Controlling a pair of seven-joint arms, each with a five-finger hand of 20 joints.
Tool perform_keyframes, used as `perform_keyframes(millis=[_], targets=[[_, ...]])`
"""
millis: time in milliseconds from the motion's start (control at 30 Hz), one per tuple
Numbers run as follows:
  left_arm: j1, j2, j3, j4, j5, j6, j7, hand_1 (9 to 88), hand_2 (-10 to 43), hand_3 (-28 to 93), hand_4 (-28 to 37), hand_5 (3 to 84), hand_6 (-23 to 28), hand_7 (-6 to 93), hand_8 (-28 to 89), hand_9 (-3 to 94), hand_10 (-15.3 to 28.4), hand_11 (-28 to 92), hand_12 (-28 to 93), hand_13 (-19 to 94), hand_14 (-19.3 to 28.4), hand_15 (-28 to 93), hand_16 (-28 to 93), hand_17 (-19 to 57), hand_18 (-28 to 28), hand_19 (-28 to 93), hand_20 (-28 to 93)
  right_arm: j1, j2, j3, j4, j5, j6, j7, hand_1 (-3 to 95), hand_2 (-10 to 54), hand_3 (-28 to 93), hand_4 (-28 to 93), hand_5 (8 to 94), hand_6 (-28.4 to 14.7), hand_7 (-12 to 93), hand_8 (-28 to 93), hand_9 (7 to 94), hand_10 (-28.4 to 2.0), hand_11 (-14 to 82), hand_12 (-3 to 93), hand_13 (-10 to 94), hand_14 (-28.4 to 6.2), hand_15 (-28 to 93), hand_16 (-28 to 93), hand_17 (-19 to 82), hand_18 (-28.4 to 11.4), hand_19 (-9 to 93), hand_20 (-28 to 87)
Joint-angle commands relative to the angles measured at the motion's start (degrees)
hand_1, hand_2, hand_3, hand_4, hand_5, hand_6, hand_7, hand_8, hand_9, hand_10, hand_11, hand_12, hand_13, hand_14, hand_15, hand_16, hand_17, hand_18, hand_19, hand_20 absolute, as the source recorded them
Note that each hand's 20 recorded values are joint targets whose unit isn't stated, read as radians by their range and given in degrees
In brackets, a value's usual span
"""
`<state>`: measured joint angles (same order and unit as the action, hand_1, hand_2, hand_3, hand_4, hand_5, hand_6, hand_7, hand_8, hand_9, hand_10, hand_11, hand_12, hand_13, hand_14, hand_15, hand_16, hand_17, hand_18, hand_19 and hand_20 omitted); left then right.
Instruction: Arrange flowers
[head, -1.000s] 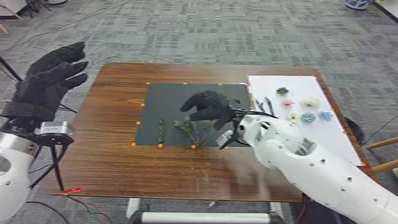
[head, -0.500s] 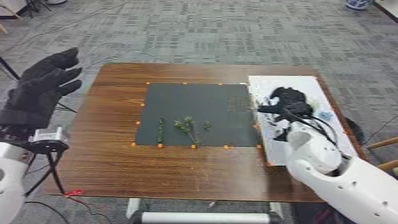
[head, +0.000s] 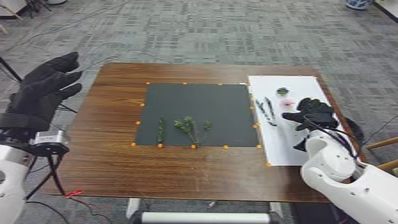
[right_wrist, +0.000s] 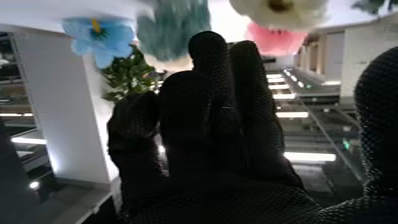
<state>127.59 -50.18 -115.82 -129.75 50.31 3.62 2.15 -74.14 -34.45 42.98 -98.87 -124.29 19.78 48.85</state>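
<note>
In the head view, my right hand (head: 316, 114) is over the right part of the white sheet, covering some flower heads. A pink flower (head: 287, 103) and a small dark green one (head: 282, 91) lie beside it. In the right wrist view, my right hand (right_wrist: 209, 130) has its fingers partly curled, with a blue flower (right_wrist: 99, 37), a teal flower (right_wrist: 173, 32) and a cream flower (right_wrist: 280, 12) beyond the fingertips. Two green sprigs, one thin (head: 161, 131) and one branching (head: 192, 129), lie on the black mat. My left hand (head: 40, 87) is raised off the table's left side, fingers relaxed.
The white sheet (head: 286, 155) lies along the right of the brown table (head: 178, 172), beside the black mat (head: 195, 102). Dark, slender items (head: 267, 111) rest on the sheet's left part. Orange markers line the mat.
My right hand has gone from above the black mat to the white sheet, then farther right over the flower heads. The sprigs on the mat have stayed put.
</note>
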Motion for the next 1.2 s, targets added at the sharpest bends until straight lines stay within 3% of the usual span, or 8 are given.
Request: perform_keyframes(millis=[33,567,1033,1200], targets=[[0.35,-0.56,0.13,-0.1,-0.21,0.55,-0.39,25.5,-3.9,71,-27.0,22.9,2.2,20.3,-10,14.5,9.3,20,19,5,12.2,38,-5,-11.5,17.6,39,8,2.26,-0.4,-0.45,-1.67,-0.86,2.04,-0.73,20.5,-9.5,72,-28,54.1,-3.1,27,-12,59.2,-13.1,41.3,30.5,59,-11.8,78,34,30,-22.2,86,52],[-0.66,-0.15,0.82,0.4,-0.2,0.41,-0.41,25.5,-3.4,71,-26.9,23.1,2.3,20.2,-10,14.5,9.3,20,19,5,12.2,38,-5,-11.5,17.6,39,8,7.39,-1.54,-7.43,-1.52,0.21,-1.86,-3.27,24.4,-9.5,67,-28,57.6,-2.3,28,-12,60.6,-13.0,45.2,32.9,60,-11.7,78,34,30,-22.1,86,52],[-0.5,-0.28,0.34,0.02,-0.12,0.57,-0.64,25.6,-3.3,71,-26.7,23.2,2.4,19.9,-10,14.6,9.3,20,19,6,12.3,38,-5,-11.5,17.6,39,8,13.94,-4.62,-13.5,5.1,1.45,-11.57,-4.45,28.0,-9.5,60,-28,56.8,-3.0,26,-12,59.9,-13.2,45.0,33.5,60,-11.5,78,35,30,-22.3,86,52],[-0.24,-0.53,0.13,-0.14,-0.1,0.79,-0.48,25.7,-3.1,71,-26.6,23.2,2.4,19.8,-10,14.6,9.3,19,19,6,12.3,38,-5,-11.6,17.7,39,8,15.48,-5.36,-15.68,4.03,0.48,-15.53,-4.27,23.4,-9.5,71,-28,57.2,-2.3,29,-12,60.2,-13.3,46.3,34.3,60,-11.0,77,35,30,-22.3,86,52]])
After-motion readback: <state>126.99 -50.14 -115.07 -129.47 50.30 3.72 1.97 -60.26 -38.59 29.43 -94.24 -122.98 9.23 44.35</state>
